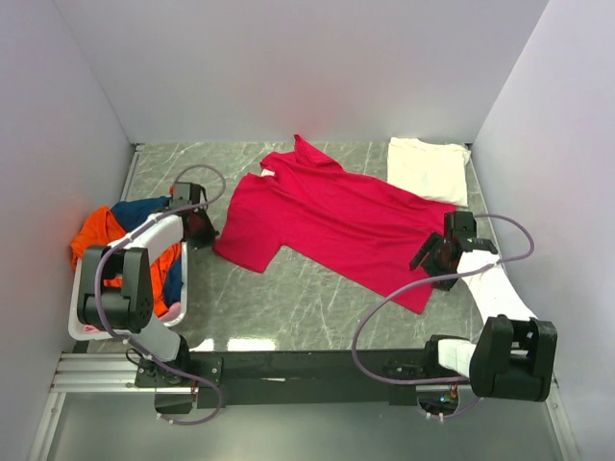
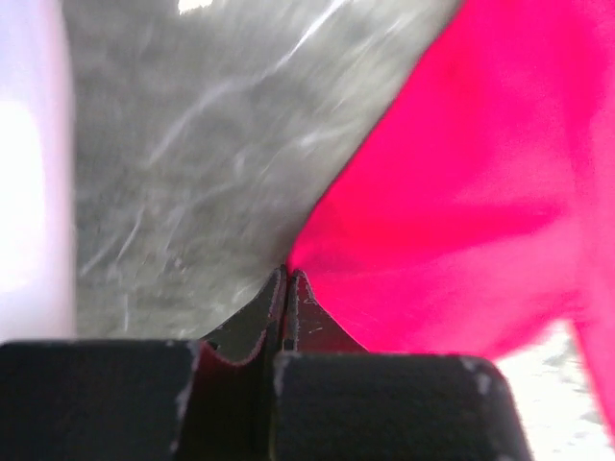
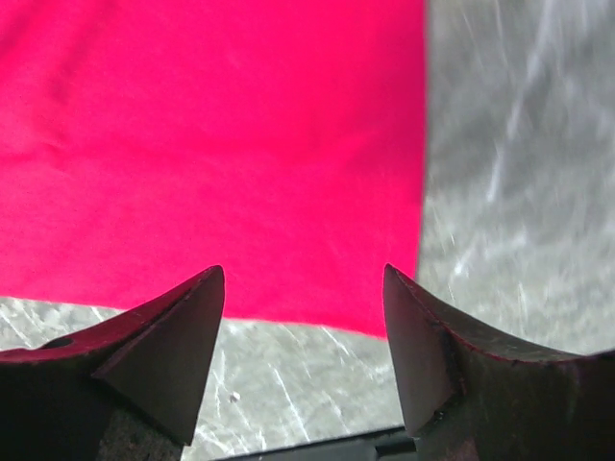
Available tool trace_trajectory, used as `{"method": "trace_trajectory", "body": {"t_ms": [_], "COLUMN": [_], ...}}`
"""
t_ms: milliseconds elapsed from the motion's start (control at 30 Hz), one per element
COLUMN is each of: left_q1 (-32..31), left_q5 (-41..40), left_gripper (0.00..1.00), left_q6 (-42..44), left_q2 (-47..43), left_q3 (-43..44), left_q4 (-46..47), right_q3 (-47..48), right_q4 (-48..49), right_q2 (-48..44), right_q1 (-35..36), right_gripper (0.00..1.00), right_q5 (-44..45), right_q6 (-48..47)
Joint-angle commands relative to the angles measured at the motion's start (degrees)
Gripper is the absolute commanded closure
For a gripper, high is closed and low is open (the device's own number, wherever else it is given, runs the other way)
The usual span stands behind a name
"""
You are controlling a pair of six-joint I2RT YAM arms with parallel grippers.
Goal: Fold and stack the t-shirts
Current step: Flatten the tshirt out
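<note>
The crimson t-shirt [image 1: 327, 216] lies spread across the middle of the table [image 1: 288, 307]; limp and light, it is probably best pinched at its corners. Left fingers [image 2: 259, 317] are together at its left corner, right fingers [image 3: 183, 327] apart over its hem corner.

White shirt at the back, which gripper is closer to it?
Right. The right gripper hovers near the white shirt, at the red shirt's hem; the left gripper pinches its opposite corner across the table.
</note>
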Motion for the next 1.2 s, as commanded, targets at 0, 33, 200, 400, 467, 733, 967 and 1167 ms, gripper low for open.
{"method": "trace_trajectory", "body": {"t_ms": [0,33,200,400,467,733,967,1167], "left_q1": [0.7,0.8,0.8,0.9,0.9,0.9,1.0,1.0], "left_q5": [5.5,7.2,10.0,13.5,14.8,17.5,18.3,18.2], "left_gripper": [0.99,0.99,0.99,0.99,0.99,0.99,0.99,0.99], "left_q6": [2.1,2.3,2.7,2.1,1.8,1.5,1.3,1.1], "left_q2": [-2.7,-2.6,-3.4,-6.0,-6.9,-9.7,-10.9,-11.4], "left_q3": [4.5,5.1,5.2,3.8,3.6,2.3,1.7,2.2], "left_q4": [0.8,1.2,2.0,2.7,2.9,3.0,3.4,2.8], "right_q3": [-1.3,-1.9,-2.9,-3.8,-4.3,-8.3,-9.3,-7.6], "right_q4": [-3.6,-4.3,-7.7,-11.7,-13.0,-12.6,-11.3,-13.0], "right_q2": [-3.4,-3.7,-3.3,-4.9,-3.9,-3.1,-3.0,-6.5], "right_q1": [0.3,0.3,1.3,4.3,5.4,9.7,10.7,10.6], "right_gripper": [0.29,0.30,0.36,0.42,0.45,0.46,0.48,0.50], "right_q5": [1.2,1.4,3.5,7.1,8.1,7.6,9.2,12.7], "right_q6": [3.6,3.9,6.0,9.9,11.0,16.1,18.3,18.7]}}
